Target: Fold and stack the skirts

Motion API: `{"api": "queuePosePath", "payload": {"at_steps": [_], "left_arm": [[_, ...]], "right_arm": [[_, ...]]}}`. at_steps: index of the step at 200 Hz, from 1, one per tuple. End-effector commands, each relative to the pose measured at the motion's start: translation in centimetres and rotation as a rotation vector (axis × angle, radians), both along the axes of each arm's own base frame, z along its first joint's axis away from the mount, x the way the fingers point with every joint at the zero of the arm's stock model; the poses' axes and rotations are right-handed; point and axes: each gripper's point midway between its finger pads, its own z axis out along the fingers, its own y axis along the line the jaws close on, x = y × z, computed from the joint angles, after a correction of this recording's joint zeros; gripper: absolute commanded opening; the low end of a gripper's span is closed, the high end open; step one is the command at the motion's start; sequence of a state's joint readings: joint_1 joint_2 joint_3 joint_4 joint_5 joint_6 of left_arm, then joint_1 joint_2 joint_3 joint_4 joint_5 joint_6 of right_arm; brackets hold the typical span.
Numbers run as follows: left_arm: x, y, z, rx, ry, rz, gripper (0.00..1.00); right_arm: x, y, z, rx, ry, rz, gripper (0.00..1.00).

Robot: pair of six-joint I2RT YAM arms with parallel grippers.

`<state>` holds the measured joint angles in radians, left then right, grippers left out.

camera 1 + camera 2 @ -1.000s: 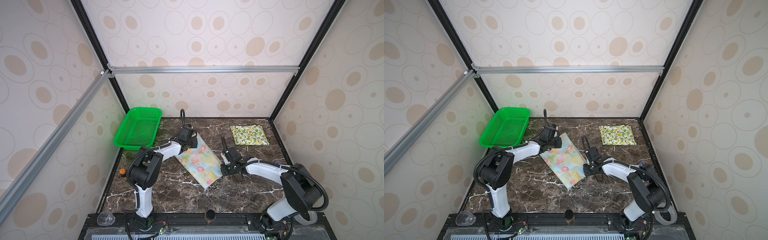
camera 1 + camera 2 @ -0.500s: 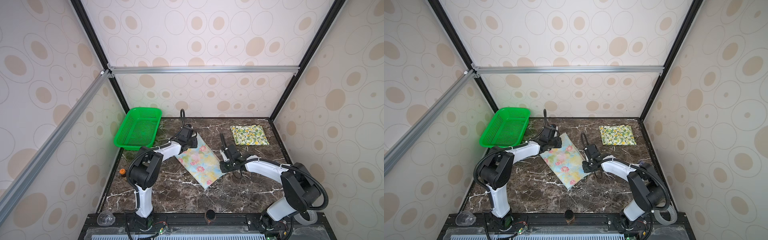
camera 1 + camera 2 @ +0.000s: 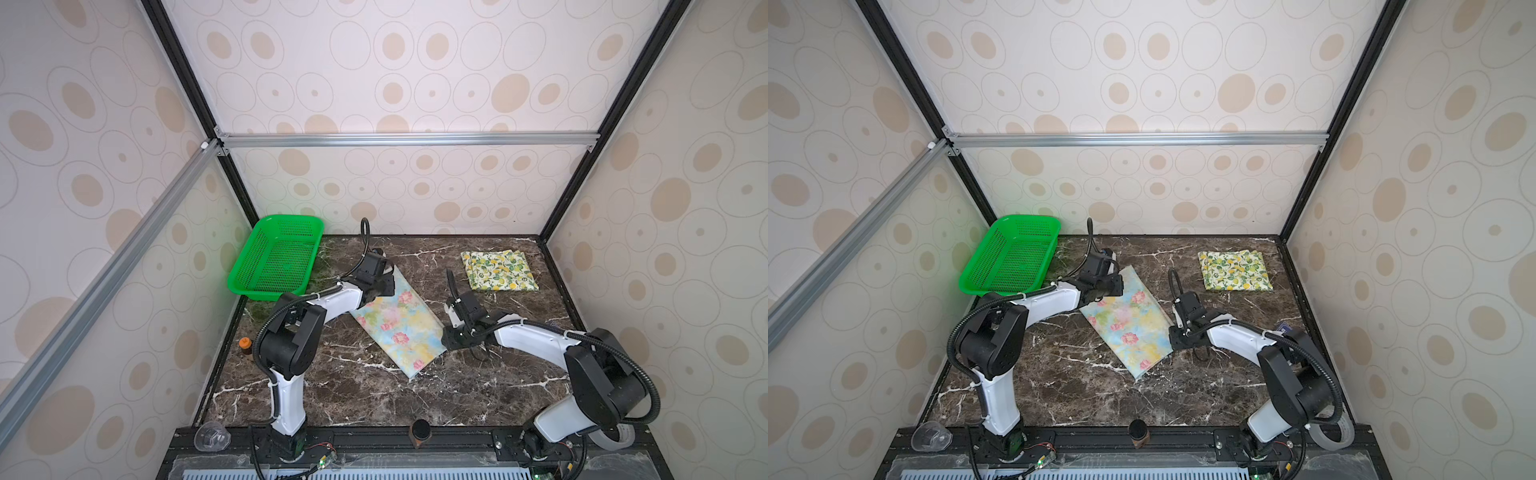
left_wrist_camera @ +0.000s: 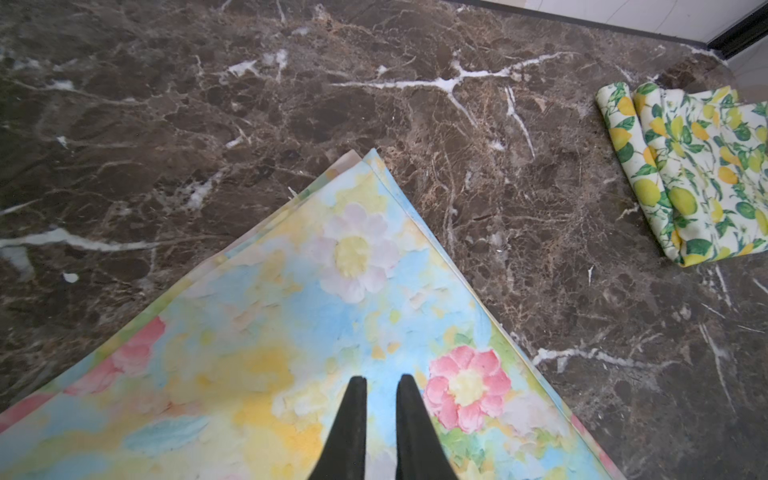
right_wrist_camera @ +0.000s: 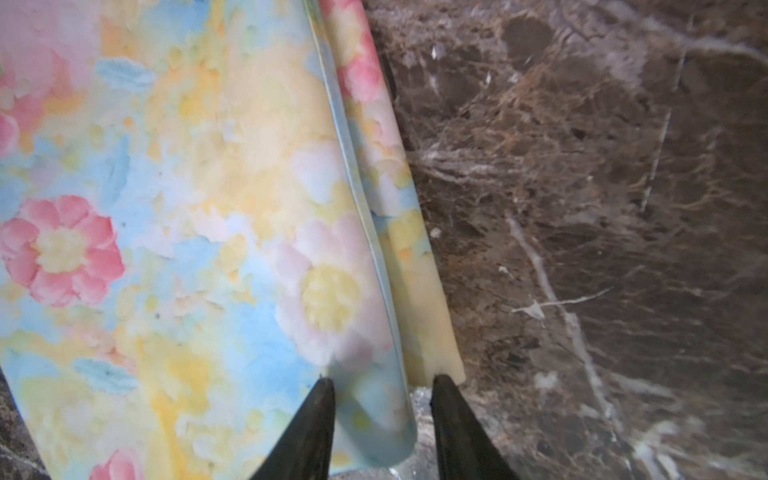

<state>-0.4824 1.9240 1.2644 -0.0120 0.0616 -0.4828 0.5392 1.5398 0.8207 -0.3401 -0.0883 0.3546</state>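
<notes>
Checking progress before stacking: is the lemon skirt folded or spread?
Folded. The lemon skirt lies as a compact rectangle; doubled edges show in the left wrist view.

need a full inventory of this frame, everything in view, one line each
floral skirt: 1, pastel blue-yellow with pink flowers, folded, lying mid-table
lemon skirt: 1, cream with yellow lemons and green leaves, folded, back right of the table
basket: 1, green mesh, back left corner
small bottle: 1, orange cap, left table edge
clear cup: 1, transparent, front left on the frame
cylinder: 1, dark, front rail centre
roll: 1, grey, front right by the arm base
table: 1, dark brown marble with white veins
left gripper: 1, black, narrow gap, over the floral skirt's back end
right gripper: 1, black, open, astride the floral skirt's folded edge
</notes>
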Motion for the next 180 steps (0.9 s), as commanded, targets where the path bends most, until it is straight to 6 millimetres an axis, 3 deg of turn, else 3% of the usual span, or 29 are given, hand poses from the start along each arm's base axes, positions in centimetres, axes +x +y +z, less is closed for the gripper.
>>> {"api": "queuePosePath", "payload": {"at_steps": [1, 108, 180], "left_arm": [[0.3, 0.3, 1.4, -0.012, -0.028, 0.016, 0.16], [0.4, 0.2, 1.4, -0.011, -0.027, 0.015, 0.16], [0.4, 0.2, 1.4, -0.012, -0.028, 0.017, 0.15]], "right_arm": [[-0.2, 0.4, -0.1, 0.038, 0.011, -0.002, 0.37], [0.4, 0.2, -0.2, 0.023, 0.001, -0.011, 0.03], [1.9, 0.7, 2.2, 0.003, -0.054, 0.035, 0.00]]}}
